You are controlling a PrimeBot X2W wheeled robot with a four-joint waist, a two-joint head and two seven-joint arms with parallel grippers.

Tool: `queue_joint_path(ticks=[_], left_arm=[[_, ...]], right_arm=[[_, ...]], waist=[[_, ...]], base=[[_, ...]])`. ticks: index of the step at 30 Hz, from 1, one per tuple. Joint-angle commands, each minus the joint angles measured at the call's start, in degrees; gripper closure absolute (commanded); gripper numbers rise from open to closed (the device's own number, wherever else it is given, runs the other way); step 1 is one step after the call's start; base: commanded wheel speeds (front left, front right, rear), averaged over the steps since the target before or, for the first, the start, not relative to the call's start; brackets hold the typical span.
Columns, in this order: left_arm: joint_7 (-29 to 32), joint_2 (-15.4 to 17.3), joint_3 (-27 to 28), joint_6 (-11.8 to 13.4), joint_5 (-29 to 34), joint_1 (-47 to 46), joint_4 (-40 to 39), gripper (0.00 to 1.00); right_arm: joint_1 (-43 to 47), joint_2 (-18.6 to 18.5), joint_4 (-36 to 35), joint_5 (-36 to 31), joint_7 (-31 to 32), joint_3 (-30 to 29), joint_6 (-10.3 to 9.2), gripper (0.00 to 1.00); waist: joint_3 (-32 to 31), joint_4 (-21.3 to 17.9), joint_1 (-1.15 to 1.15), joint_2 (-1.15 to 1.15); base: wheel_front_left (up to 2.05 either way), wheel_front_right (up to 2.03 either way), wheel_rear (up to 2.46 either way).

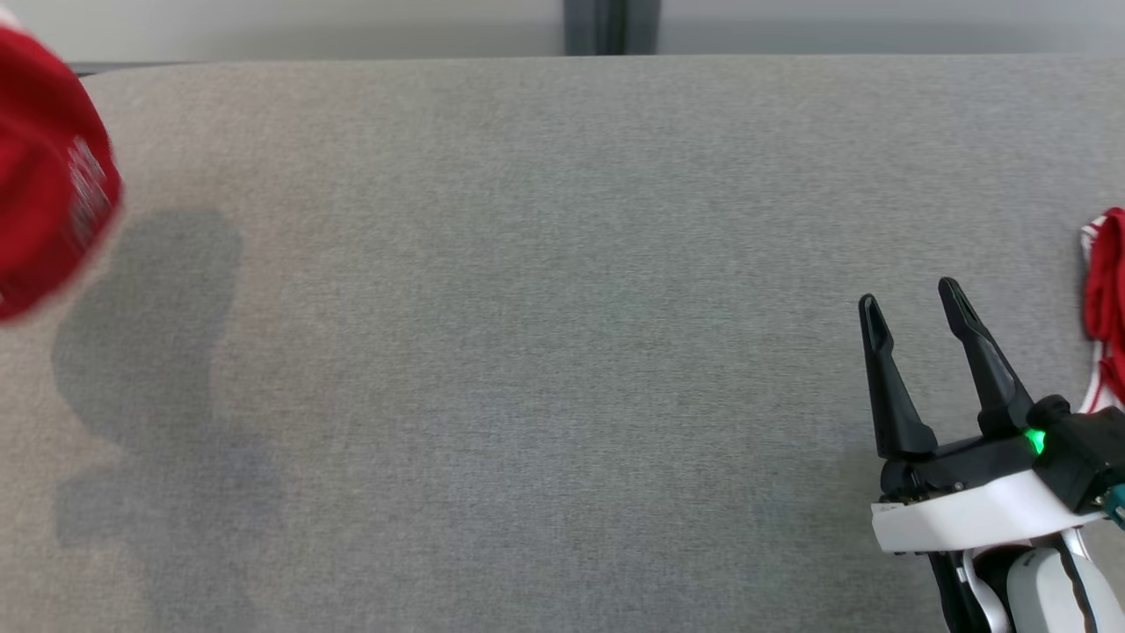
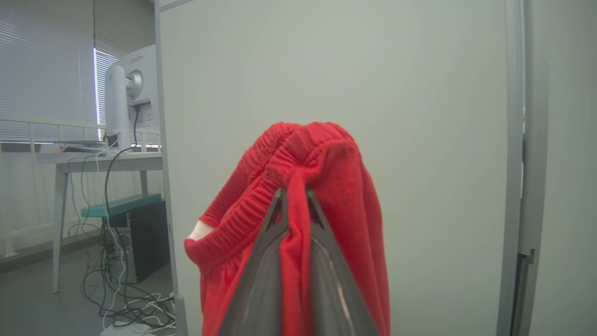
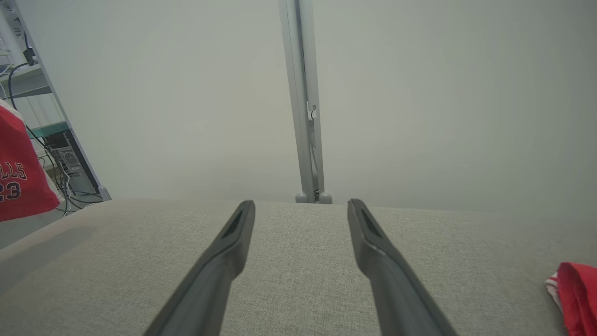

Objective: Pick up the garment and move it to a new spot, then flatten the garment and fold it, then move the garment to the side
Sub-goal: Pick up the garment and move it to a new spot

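Note:
The garment is red cloth with a ribbed elastic band. It hangs in the air, and my left gripper is shut on a pinch of it just below the band. From the head view the garment is a blurred red mass at the far left edge, above the grey table, with its shadow on the cloth below. Seen from the right wrist, the garment hangs at the left and shows dark letters and a number. My right gripper stands open low over the table's right side, with nothing between its fingers.
Another red and white cloth lies at the table's right edge, just right of my right gripper, and also shows as cloth in the right wrist view. A pale partition wall with a metal post stands behind the table. A desk with a monitor and cables stands off to the left.

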Motion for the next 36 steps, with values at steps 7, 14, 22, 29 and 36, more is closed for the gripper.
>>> queue_joint_path(ticks=[7,14,22,29,36], left_arm=[[0.2,-4.1,0.8,6.5,3.6,18.9,-18.5,1.00],[4.1,-5.8,-6.1,8.2,8.0,28.7,-28.0,1.00],[10.1,-8.6,-22.1,3.1,12.5,25.7,-24.3,1.00],[10.7,-15.2,-34.4,-4.8,12.7,19.3,-14.9,1.00],[8.8,-20.8,-40.0,-9.7,12.9,12.5,-4.5,1.00]], right_arm=[[1.6,-0.1,1.2,2.2,-1.6,-0.3,0.02,0.00],[1.7,-0.1,1.9,3.5,-2.0,0.0,0.02,0.00],[0.9,-0.1,2.9,4.7,-2.8,1.0,0.02,0.00],[0.2,-0.1,4.2,6.6,-4.2,1.5,0.02,0.00],[-0.4,-0.1,5.2,8.9,-5.6,1.9,0.02,0.00]], waist=[[-1.8,-3.4,0.00,0.00],[-2.2,-6.3,0.00,0.00],[-1.7,-11.6,0.00,0.00],[-0.2,-17.2,0.00,0.00],[2.6,-21.9,0.00,0.00]], base=[[0.00,0.00,0.00],[0.00,0.00,0.00],[0.00,0.00,0.00],[0.00,0.00,0.00],[0.00,0.00,0.00]])
